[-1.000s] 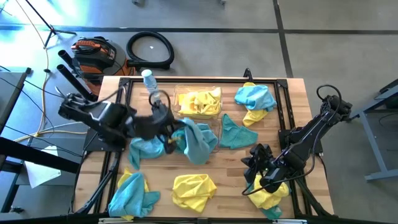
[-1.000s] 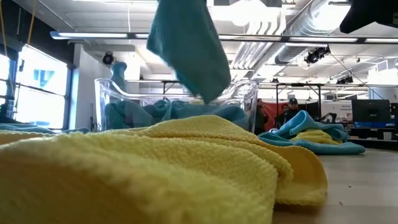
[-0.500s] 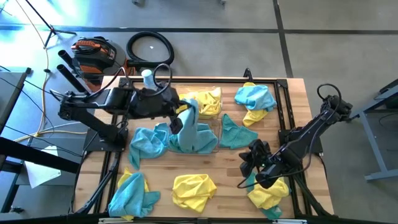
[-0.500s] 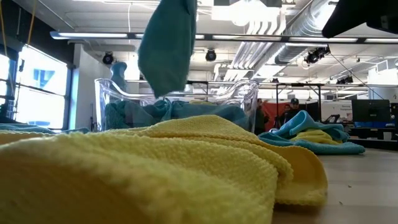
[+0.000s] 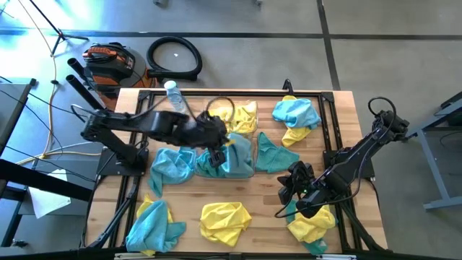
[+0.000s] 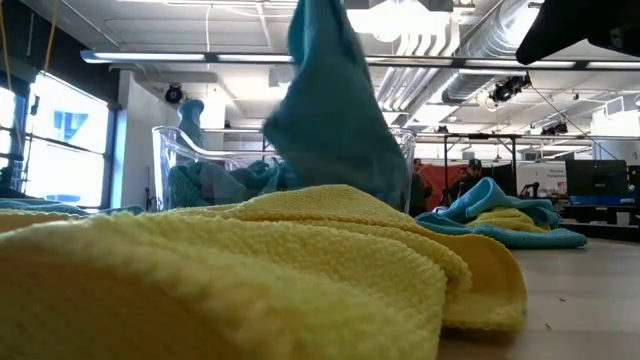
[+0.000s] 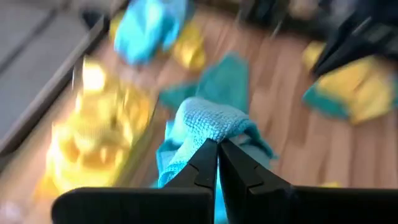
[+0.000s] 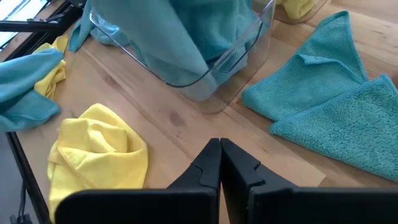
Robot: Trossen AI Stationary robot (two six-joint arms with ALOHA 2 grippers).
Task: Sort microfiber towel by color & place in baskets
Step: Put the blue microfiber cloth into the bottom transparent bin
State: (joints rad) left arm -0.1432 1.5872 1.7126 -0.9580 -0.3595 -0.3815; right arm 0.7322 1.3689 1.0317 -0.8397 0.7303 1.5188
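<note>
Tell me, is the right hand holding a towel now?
No. The right hand is shut on nothing above bare wood, between a yellow towel and a teal towel.

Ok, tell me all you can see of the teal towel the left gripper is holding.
The teal towel is fuzzy microfiber, bunched where the left gripper pinches it shut. It hangs down in loose folds over the clear basket of teal towels, its lower part draping onto that pile. The basket of yellow towels sits just beyond.
</note>
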